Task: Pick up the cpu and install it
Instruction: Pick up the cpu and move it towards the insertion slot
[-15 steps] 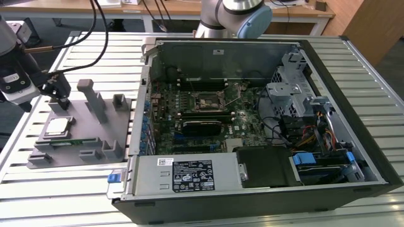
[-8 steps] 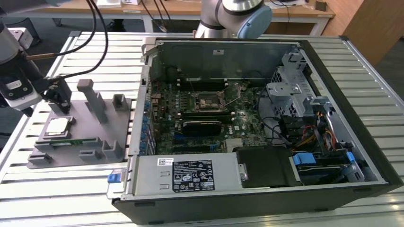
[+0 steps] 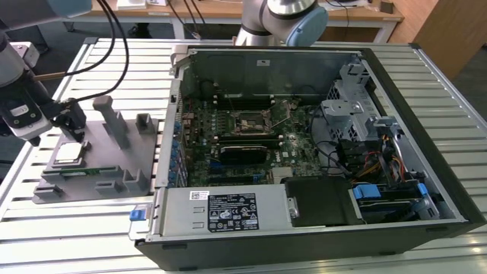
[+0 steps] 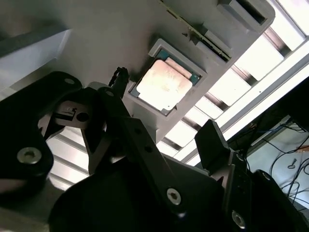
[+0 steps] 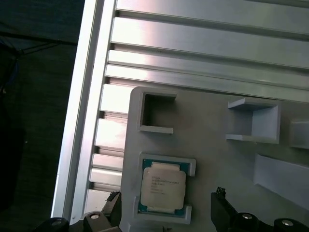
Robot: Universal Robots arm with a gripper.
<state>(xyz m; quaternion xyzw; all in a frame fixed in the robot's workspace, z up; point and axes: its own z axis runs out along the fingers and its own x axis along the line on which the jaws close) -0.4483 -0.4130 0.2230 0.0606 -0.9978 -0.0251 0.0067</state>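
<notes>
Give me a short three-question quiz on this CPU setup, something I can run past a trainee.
1. True or false: the hand is shut on the cpu.
2. Where does the cpu lie? A) in the motherboard socket. B) in a recess of the grey tray. C) on top of the power supply.
3. In the exterior view, on which side of the computer case does the grey tray sit?

Key:
1. False. The hand is open, with its fingers apart on either side of the cpu.
2. B.
3. The exterior view's left.
</notes>
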